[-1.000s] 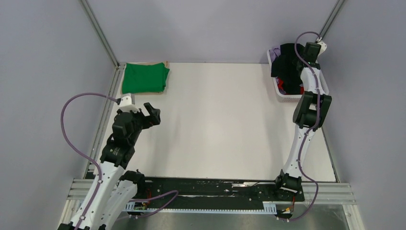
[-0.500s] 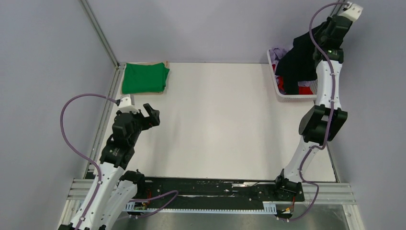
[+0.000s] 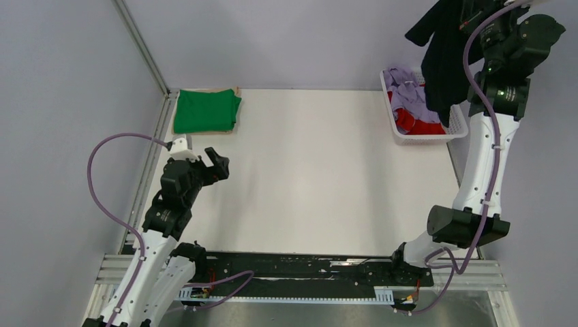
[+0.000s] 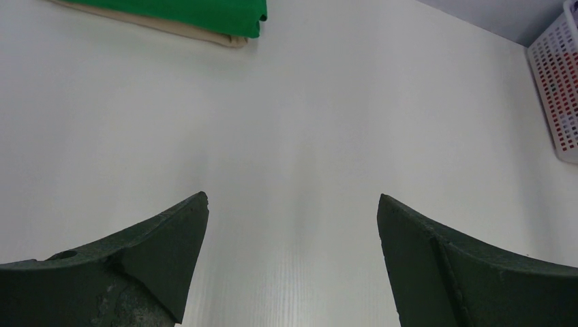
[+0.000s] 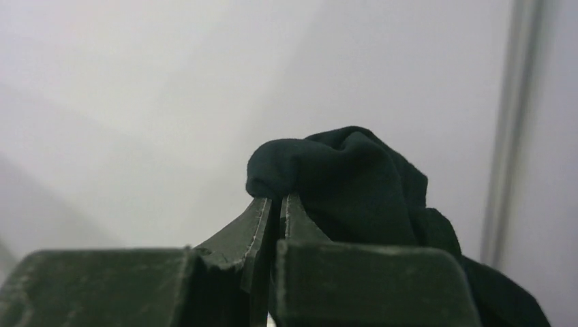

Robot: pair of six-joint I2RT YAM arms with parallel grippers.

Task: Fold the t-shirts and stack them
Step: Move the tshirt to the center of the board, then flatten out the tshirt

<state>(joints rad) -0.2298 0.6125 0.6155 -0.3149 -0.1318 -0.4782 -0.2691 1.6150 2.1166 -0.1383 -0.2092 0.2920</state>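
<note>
Top view: my right arm has swung up high from the white plastic lattice basket (image 3: 401,136) at the far right. The soft black t-shirt (image 3: 442,68) now hangs long and crumpled above it, so I judge it ready to carry over. A lavender t-shirt (image 3: 409,92) and a red t-shirt (image 3: 409,121) remain inside. The folded bright green t-shirt (image 3: 206,111) lies far left.

Left wrist: the left gripper (image 4: 292,197) hovers over the white table (image 4: 307,102), fingers apart.

Right wrist: the right gripper (image 5: 272,201) is pinched on a bunched fold of black cloth.

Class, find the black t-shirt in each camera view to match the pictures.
Top external: black t-shirt hangs at upper right, above the basket.
Left wrist: not in it; basket at the right edge.
Right wrist: black t-shirt bunched at centre, pinched by the right gripper.
Shared landmark: the basket, top and left wrist views.
</note>
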